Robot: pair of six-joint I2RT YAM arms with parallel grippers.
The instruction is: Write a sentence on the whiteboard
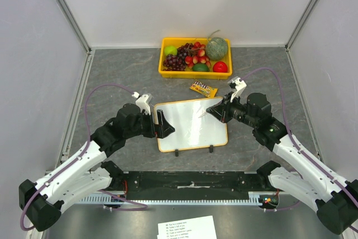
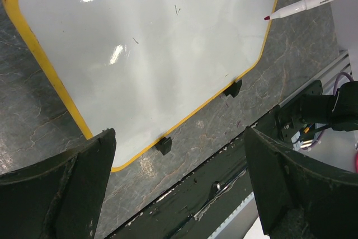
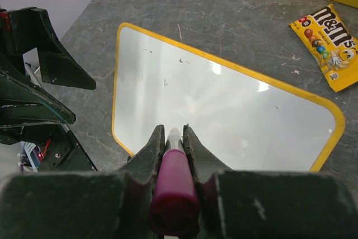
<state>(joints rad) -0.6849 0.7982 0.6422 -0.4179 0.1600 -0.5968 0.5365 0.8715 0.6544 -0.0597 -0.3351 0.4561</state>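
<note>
Top external view, looking straight down: whiteboard (image 1: pixel 193 124) lying flat mid-table, orange-yellow frame, two black clip feet on its near edge. No sentence on it yet: glossy white, bare apart from a few tiny stray specks (clearest from the wrist cameras).

Right of the whiteboard, right gripper (image 1: pixel 217 109) clamped tight around a marker (image 3: pixel 173 174) with a pink-purple back end, reddish tip aimed inward over the board. Tip held clear of the surface. At the whiteboard's left edge, left gripper (image 1: pixel 163 123) spread wide, holding nothing, contact with the frame unclear.

Judged as the very start: pen gripped and lined up, all the writing left to do.

Beyond the whiteboard, a candy packet (image 1: pixel 203 88) just off its far edge, then a yellow tray (image 1: pixel 179 74) of fruit farther back. Nearer than the whiteboard, past the arm bases, a printed paper sheet (image 1: pixel 187 229). Underneath, a grey marbled table (image 1: pixel 112 76). All around, pale plain walls with metal corner posts.
</note>
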